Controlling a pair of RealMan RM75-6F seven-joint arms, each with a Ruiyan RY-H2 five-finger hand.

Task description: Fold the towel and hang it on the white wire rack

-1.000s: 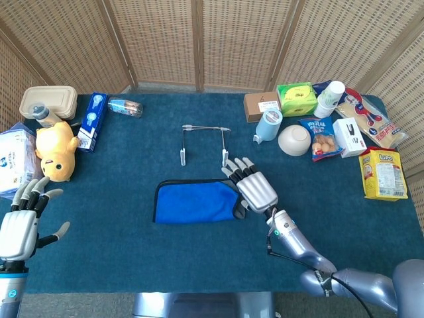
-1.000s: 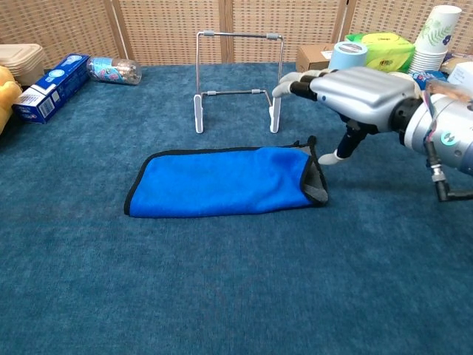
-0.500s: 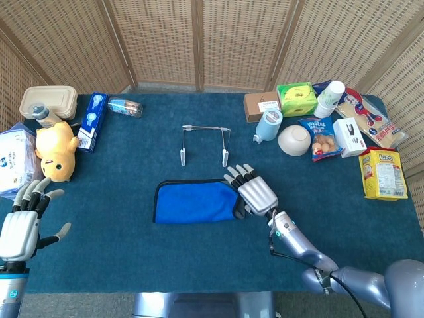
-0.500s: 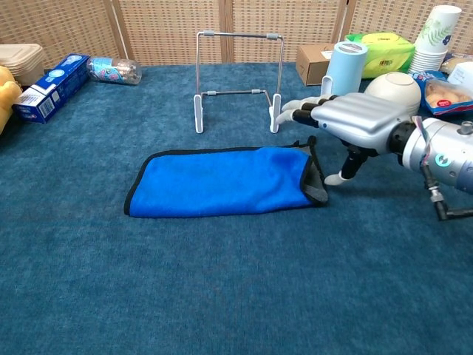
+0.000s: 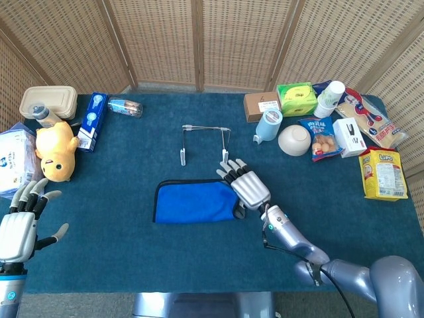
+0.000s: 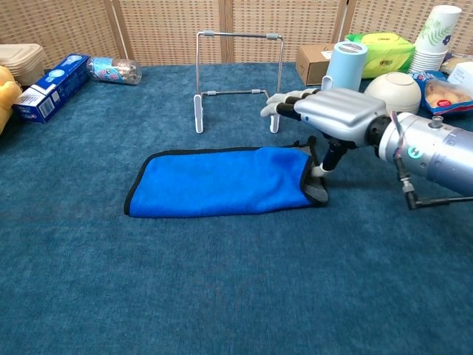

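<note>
Towel (image 6: 222, 181) lies folded flat on the table, just in front of the white wire rack (image 6: 238, 74); likely soft, light, limp, so pinch the right edge; right hand (image 6: 329, 115) hovers there, fingers spread, holding nothing; left hand (image 5: 20, 225) released, well apart.

Woven wicker screen (image 5: 218, 40) behind a blue-carpeted table (image 5: 132, 252)

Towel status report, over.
Right robot hand open, over the blue towel's right end. Left robot hand open, idle. Towel folded flat, white wire rack just behind, bare.
</note>
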